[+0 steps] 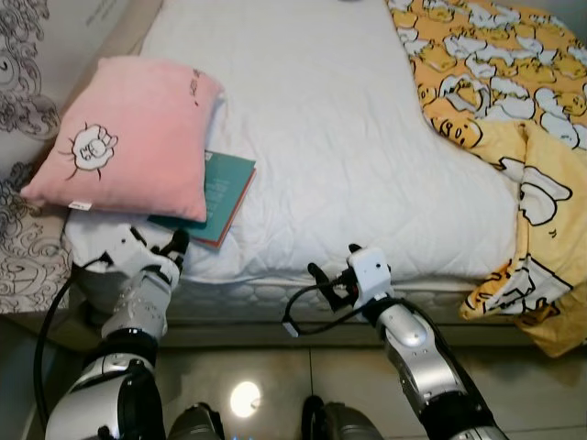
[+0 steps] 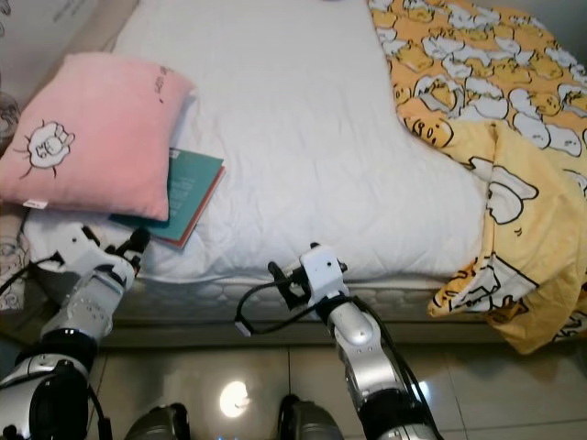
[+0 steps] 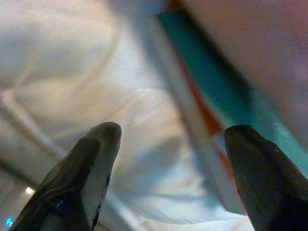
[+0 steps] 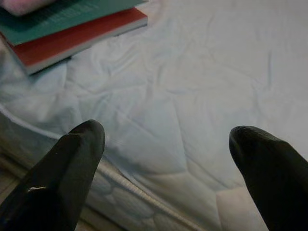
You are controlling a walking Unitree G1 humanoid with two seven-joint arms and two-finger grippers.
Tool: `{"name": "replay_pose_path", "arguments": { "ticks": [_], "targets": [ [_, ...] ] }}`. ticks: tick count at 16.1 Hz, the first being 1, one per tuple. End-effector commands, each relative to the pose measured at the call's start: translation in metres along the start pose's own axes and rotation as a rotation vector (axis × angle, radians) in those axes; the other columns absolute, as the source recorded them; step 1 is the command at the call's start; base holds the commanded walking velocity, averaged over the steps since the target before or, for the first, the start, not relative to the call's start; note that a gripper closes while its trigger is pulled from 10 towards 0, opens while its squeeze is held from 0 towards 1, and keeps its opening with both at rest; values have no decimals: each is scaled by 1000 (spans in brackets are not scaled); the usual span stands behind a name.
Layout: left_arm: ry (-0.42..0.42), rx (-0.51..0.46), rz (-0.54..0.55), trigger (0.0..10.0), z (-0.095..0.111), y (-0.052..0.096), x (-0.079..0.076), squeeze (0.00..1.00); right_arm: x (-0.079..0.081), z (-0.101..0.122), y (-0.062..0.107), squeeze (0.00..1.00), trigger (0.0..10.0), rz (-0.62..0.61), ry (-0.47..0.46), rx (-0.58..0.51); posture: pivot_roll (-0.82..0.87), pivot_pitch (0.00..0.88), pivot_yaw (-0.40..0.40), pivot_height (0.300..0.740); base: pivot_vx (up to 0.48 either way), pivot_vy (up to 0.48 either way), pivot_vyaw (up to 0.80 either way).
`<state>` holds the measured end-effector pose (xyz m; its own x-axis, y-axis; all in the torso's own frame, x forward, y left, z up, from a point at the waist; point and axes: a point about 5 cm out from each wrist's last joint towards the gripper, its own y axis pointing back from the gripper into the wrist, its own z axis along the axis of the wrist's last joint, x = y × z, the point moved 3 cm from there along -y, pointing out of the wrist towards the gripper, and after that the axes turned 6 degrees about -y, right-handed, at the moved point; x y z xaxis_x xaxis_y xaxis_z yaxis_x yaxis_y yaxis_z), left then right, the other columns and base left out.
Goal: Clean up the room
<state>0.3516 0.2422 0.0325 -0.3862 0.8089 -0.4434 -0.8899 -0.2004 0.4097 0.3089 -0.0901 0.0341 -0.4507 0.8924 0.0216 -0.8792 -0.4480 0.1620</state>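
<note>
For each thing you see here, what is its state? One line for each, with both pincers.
Pink pillow: lying on the bed corner, partly over the books.
Books: closed, stacked, teal one on top.
Yellow blanket: crumpled, hanging over the bed edge.
Left pincer: open, near the books.
Right pincer: open, over the mattress edge.

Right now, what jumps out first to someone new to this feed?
The pink pillow at the white bed's left corner, lying partly over a teal book. Next, the yellow duck-print blanket bunched on the right, spilling over the edge. Both tools hover open at the near edge, the left tool close by the book.
</note>
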Motion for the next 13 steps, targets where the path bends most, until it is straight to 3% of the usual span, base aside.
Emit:
{"name": "replay_pose_path", "arguments": {
  "ticks": [1,3,5,8,13],
  "targets": [
    [17,14,61,10000,-3,-1,3,0,-4,-7,7,0,10000,-12,2,24,-100,156,-127,740,0,0,0],
    [90,21,86,10000,-9,-2,-3,0,-6,-9,10,0,10000,-15,5,32,-112,165,-129,740,0,0,0],
    [139,-4,28,10000,-6,-5,-22,0,-8,-8,11,0,10000,-19,7,32,-122,167,-128,740,0,0,0],
    [99,-41,-31,10000,-3,-6,-37,0,-9,-8,12,0,10000,-24,7,34,-123,169,-125,740,0,0,0],
    [107,-51,-37,10000,-6,-5,-40,0,-6,-9,13,0,10000,-16,6,37,-119,174,-125,740,0,0,0]
  ]
}}
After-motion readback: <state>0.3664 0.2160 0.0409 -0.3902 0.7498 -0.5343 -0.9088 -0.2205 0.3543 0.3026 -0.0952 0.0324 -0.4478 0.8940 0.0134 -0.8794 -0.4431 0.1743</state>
